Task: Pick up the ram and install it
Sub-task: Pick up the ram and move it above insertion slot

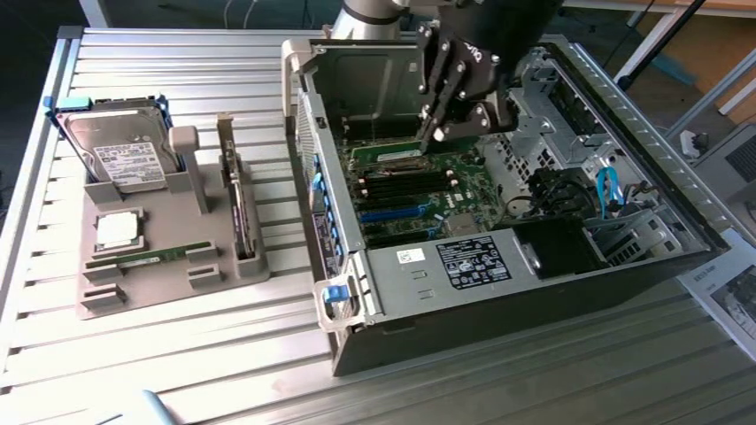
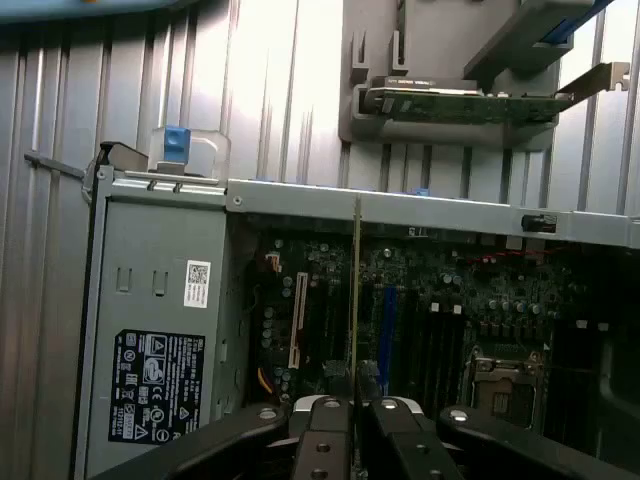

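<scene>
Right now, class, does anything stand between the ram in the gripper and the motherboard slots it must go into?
Nothing visible does. The gripper holds the ram edge-on over the open case, above the motherboard. The board beneath it lies uncovered, and the blue cables sit off to the exterior view's right.

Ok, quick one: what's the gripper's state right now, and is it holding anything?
Gripper: closed on the ram, held edge-on over the motherboard inside the open computer case.

The thin ram stands edge-on, clamped in the hand over the motherboard.
</scene>
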`<state>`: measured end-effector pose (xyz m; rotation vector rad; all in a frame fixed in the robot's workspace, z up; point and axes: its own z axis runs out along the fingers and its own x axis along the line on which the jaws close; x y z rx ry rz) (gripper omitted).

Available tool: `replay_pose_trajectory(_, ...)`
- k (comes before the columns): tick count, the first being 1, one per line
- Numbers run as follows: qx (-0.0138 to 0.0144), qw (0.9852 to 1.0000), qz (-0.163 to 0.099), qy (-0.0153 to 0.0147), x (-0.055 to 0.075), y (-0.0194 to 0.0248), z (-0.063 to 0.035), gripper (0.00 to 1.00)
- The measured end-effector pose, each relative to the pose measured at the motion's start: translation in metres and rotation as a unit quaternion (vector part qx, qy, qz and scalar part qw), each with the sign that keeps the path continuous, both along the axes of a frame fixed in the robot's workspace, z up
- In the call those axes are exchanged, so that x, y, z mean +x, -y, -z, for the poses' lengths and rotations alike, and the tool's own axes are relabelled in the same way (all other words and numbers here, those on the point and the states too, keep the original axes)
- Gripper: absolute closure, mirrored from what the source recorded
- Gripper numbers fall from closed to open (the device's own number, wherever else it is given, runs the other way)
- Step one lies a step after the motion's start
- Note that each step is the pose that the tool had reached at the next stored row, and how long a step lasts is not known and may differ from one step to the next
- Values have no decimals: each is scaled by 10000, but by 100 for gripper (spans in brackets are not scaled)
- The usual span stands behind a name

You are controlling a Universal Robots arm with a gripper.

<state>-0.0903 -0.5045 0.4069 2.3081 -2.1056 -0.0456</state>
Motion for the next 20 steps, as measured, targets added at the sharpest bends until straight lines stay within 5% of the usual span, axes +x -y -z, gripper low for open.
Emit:
replay_pose_trajectory(4,0,10000,0,0,357,0,17,87)
replay_pose_trajectory(12,-2,10000,0,-1,794,-11,43,87)
replay_pose_trajectory(15,-3,10000,0,-1,880,-77,59,87)
replay_pose_trajectory(20,-3,10000,0,-1,1101,-286,89,87)
